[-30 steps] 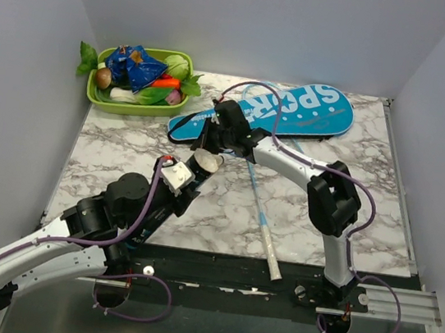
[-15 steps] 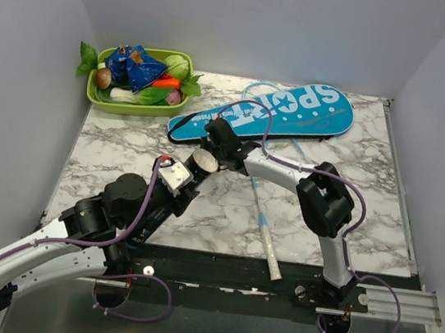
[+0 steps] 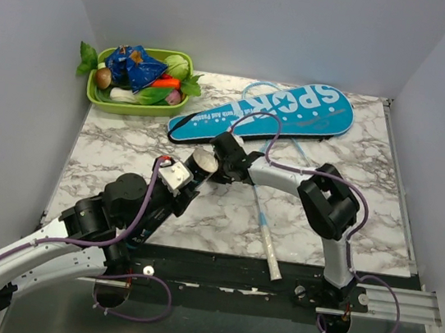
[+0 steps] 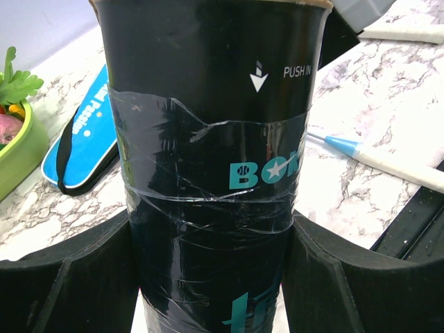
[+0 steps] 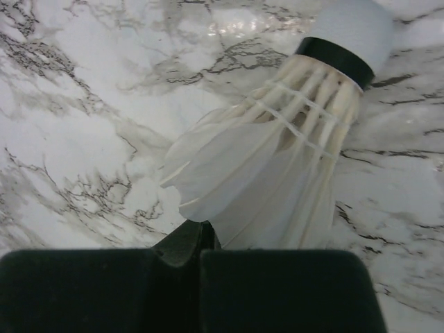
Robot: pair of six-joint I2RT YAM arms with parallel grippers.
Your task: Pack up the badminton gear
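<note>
Lowered since the earlier frame, the right pincer (image 3: pixel 216 164) is seen from above at the mouth of the dark tube (image 3: pixel 202 161), which is held tilted by the left pincer (image 3: pixel 188 177). A green tray (image 3: pixel 131 109) of toy vegetables is set at the far left corner of the marbled counter (image 3: pixel 125 153). The blue cover (image 3: pixel 297 111) lies near it, and a thin racket (image 3: pixel 261 213) lies closer in.

Left wrist view: the glossy, taped tube (image 4: pixel 215 159) is clamped between black pads (image 4: pixel 69 291).

Right wrist view: a white feather shuttlecock (image 5: pixel 277 159) lies loose on the counter, with the jaws closed.
</note>
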